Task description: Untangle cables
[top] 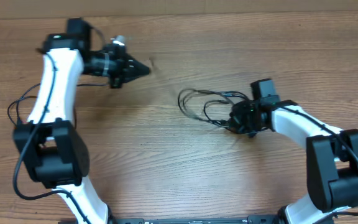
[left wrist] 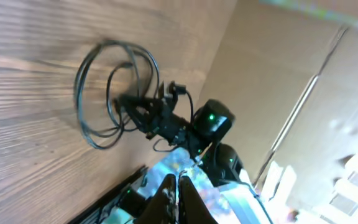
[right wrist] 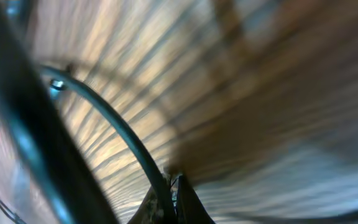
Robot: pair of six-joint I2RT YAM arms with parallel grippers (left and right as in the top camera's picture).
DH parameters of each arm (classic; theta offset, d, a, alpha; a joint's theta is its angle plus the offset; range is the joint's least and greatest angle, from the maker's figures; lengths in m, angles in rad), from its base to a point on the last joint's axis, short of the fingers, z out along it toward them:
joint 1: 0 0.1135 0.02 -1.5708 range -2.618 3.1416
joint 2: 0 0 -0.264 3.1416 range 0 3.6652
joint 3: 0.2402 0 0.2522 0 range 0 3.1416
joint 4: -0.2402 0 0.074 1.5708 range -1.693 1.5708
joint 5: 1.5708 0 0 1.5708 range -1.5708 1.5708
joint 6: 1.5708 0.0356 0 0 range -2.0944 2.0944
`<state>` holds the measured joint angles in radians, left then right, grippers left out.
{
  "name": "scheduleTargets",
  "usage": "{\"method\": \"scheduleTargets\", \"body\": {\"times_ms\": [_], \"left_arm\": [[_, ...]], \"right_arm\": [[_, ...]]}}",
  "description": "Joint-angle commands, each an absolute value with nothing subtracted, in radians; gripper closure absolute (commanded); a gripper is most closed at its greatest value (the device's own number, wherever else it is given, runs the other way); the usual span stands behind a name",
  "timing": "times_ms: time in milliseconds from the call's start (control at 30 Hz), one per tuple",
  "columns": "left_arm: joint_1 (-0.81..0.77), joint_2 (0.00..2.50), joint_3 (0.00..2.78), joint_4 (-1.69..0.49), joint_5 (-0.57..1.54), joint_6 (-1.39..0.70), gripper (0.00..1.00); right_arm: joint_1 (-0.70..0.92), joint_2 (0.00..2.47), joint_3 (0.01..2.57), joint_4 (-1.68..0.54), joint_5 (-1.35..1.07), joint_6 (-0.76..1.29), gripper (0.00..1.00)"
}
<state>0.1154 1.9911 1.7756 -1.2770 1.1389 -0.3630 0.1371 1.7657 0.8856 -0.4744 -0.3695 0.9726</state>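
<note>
The cables [top: 205,104] lie as thin black loops bunched on the wooden table, just left of my right gripper [top: 234,118]. In the right wrist view a cable [right wrist: 114,124] curves down between the closed fingers of my right gripper [right wrist: 171,193], which is shut on it close to the wood. My left gripper [top: 145,68] hangs at the back left, well apart from the bunched loops, shut on the end of a cable. The left wrist view shows its closed fingertips [left wrist: 178,186] and, beyond them, the cable loops [left wrist: 114,93] with the right arm at their edge.
The wooden table [top: 166,162] spreads under both arms. Thicker black wires run along the left arm [top: 55,81] and the right arm [top: 309,124]. A tan cardboard wall [left wrist: 272,68] rises past the table's far edge.
</note>
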Motion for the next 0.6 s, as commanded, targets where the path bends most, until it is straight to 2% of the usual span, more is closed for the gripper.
{"method": "scheduleTargets", "body": {"times_ms": [0,233,500,567], "left_arm": [[0.173,1.958,1.798,-1.314,1.18,-0.261,0.96],[0.237,1.958,1.798,-1.37,1.135,-0.197,0.96],[0.117,1.958,1.798,-1.383,0.856,-0.199,0.96],[0.068,1.958,1.798,-1.38,0.794,-0.21,0.87]], "right_arm": [[0.06,1.756,0.885,-0.504,-0.45,0.831,0.96],[-0.078,1.657,0.886,-0.529,-0.693,0.596,0.96],[-0.079,1.648,0.886,-0.53,-0.75,0.601,0.96],[-0.079,1.648,0.886,-0.53,-0.749,0.601,0.96]]}}
